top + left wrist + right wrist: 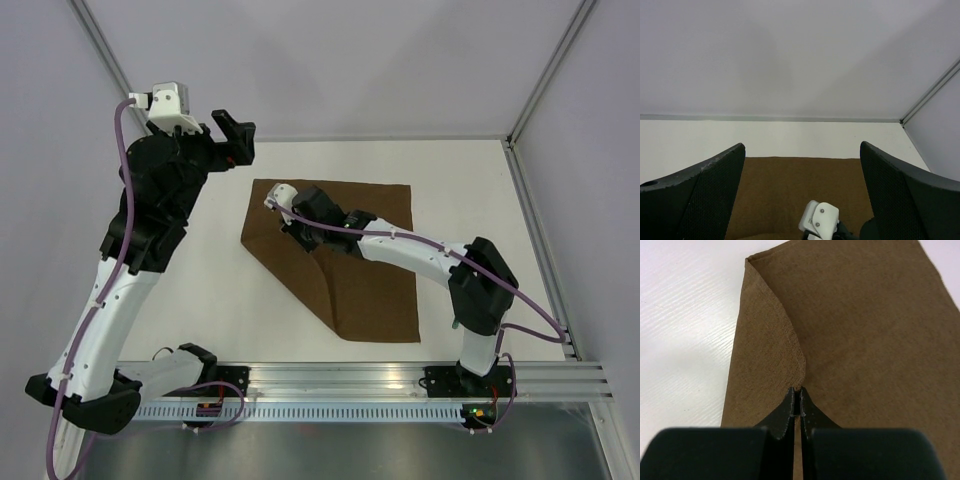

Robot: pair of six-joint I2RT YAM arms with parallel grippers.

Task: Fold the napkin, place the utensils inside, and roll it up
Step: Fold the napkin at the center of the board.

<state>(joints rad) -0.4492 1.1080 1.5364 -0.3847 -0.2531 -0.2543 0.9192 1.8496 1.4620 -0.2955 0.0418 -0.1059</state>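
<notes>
Top external: the napkin [365, 290] lay flat on the white table [200, 300], centre-right, in front of the right arm's base; its near-left part was turned over, leaving a diagonal edge from the left corner to the near edge; right gripper [297, 234] sat low over the napkin's left half. Right wrist: right gripper [799, 401] was clenched, fingertips pinching the curved edge of the raised flap of the napkin [865, 330]; bare table [685, 330] to the left. Left wrist: left gripper [802, 150] was released, jaws spread wide, nothing between them; it hung above the table beyond the napkin's [785, 190] far-left corner, not touching the cloth.
</notes>
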